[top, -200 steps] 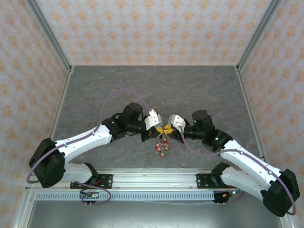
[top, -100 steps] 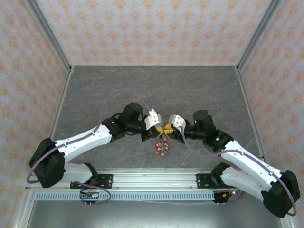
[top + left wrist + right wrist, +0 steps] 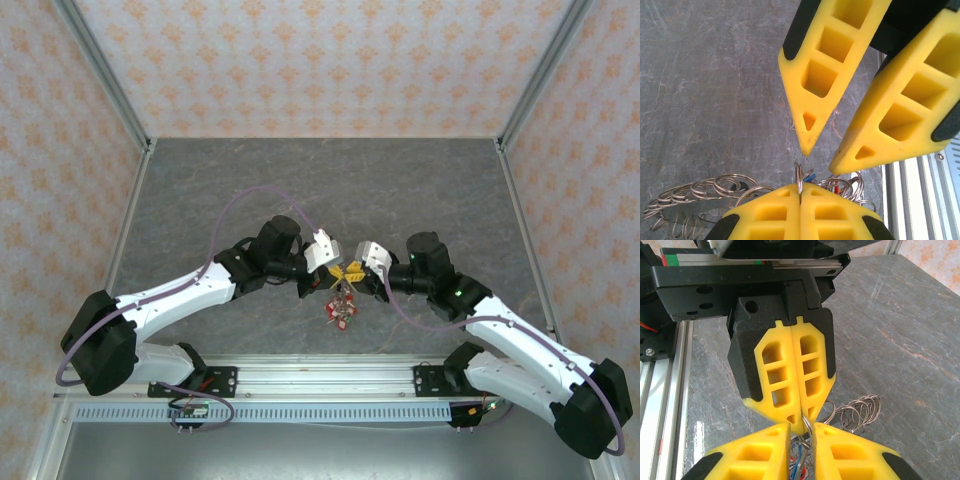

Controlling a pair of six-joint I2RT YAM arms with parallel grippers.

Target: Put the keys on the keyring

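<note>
Station: both arms bolted to the rail [image 3: 320,378] at the near edge of the desk [image 3: 300,180], each reaching forward and inward, elbows out, wrists meeting at mid-desk.

Keys [image 3: 340,312]: a small cluster with red tags hangs just below the meeting point, on the near side of the two hands. From the right wrist, blue and red tags show between that hand's fingers. The individual keys are too small and crowded to count.

Left hand [image 3: 800,189]: fingers pressed flat together, pinching the thin wire of the keyring [image 3: 799,176] edge-on at the tips.

Right hand [image 3: 802,430]: facing the left hand tip to tip, almost touching. Its fingers stand a narrow gap apart. The ring wire rises through that gap, but whether either pad touches it cannot be made out.

Obscured: most of the keyring is covered by the fingers or cut off by the frame edges. Only its loops of small wire rings [image 3: 700,189] show beside the left hand.

Beyond the hands lies the grey desk surface.
</note>
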